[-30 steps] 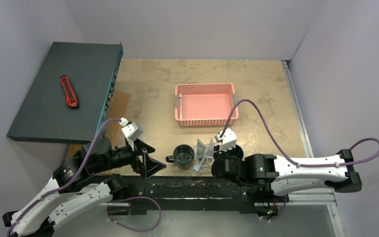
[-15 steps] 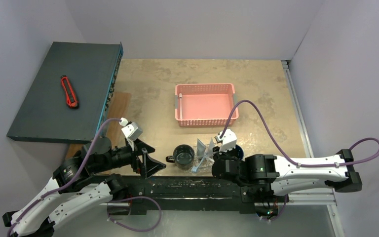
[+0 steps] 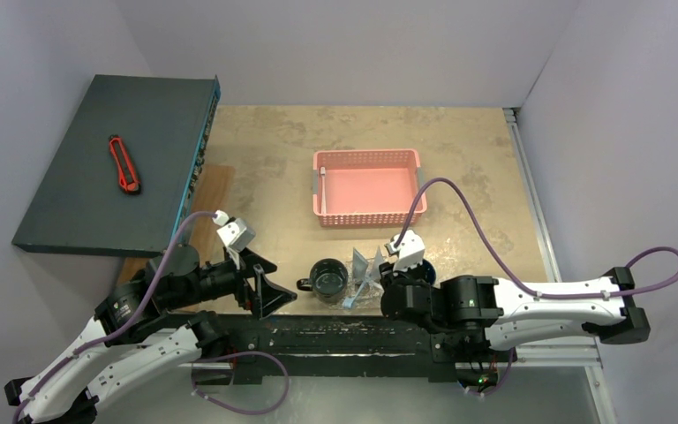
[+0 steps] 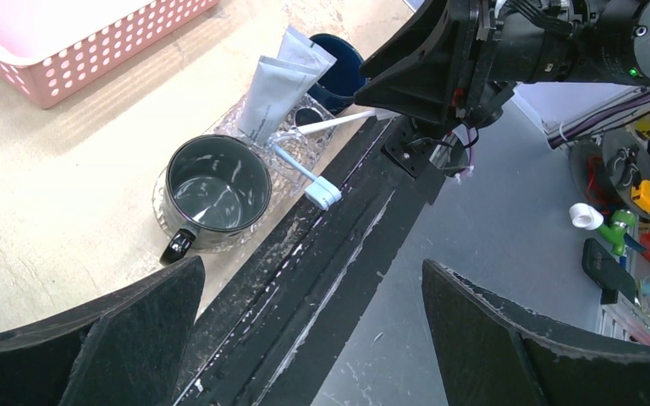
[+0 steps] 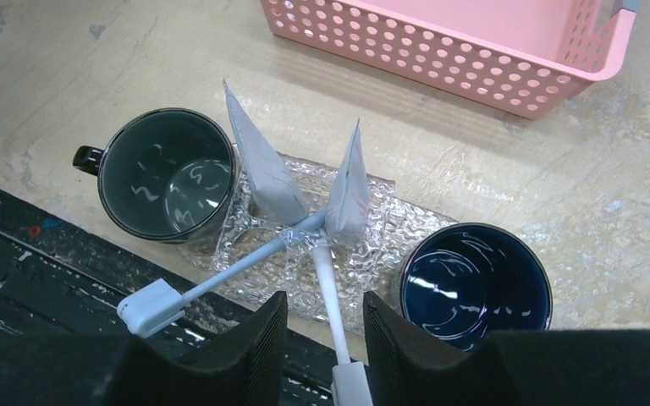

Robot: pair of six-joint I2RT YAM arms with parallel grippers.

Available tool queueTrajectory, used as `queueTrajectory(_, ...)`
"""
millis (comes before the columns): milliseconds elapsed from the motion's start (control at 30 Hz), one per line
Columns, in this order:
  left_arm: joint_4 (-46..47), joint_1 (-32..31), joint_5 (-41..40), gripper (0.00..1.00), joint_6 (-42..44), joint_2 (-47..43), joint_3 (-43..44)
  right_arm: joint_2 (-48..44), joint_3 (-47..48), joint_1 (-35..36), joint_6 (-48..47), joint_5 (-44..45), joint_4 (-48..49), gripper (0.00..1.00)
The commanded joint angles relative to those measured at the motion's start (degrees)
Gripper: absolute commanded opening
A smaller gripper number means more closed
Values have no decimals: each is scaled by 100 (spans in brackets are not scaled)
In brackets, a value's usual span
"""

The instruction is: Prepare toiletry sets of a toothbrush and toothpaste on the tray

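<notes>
1. The right gripper (image 5: pixel 324 298) hangs low over the near side of the tray (image 5: pixel 398 224). Its two fingers stand a modest gap apart. One pale-blue toothbrush (image 5: pixel 323 266) runs up through that gap, but neither finger presses on it, so the gripper has hold of nothing.
2. That toothbrush lies with its head toward the arm. A second toothbrush (image 5: pixel 220 275) crosses it at the handle end and angles off to the left, its head out over the black rail (image 5: pixel 42 288) at the table's near edge.
3. Two silvery tubes (image 5: pixel 262 173) stand on the tray with their flat crimped ends up. They lean apart in a V, and their bases meet where the brushes cross.
4. The dark green mug (image 5: pixel 169 173) stands upright and empty at the tray's left end, handle pointing away from it. The blue mug (image 5: pixel 474 288) stands upright at the right end. I can't tell whether its base sits on the plastic or just off it.
5. The left gripper (image 4: pixel 311 271) is spread as wide as it goes and is empty. It hovers to the left of the green mug.
6. The pink basket (image 5: pixel 440 51) sits behind the tray, apart from it.
</notes>
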Motion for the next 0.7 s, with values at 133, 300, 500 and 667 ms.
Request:
queueTrajectory(133, -51, 22, -179, 100, 118, 159, 170, -34, 568, 37, -300, 488, 40, 45)
queueTrajectory(300, -221, 22, -323, 100, 203, 317, 448, -43, 850, 34, -994, 638, 478, 51)
queueTrajectory(500, -500, 22, -612, 100, 298, 689, 928, 161, 1308, -27, -2048, 931, 1111, 60)
queueTrajectory(667, -691, 21, -870, 100, 346, 1210, 1456, 374, 1758, -710, -3017, 383, 1737, 61)
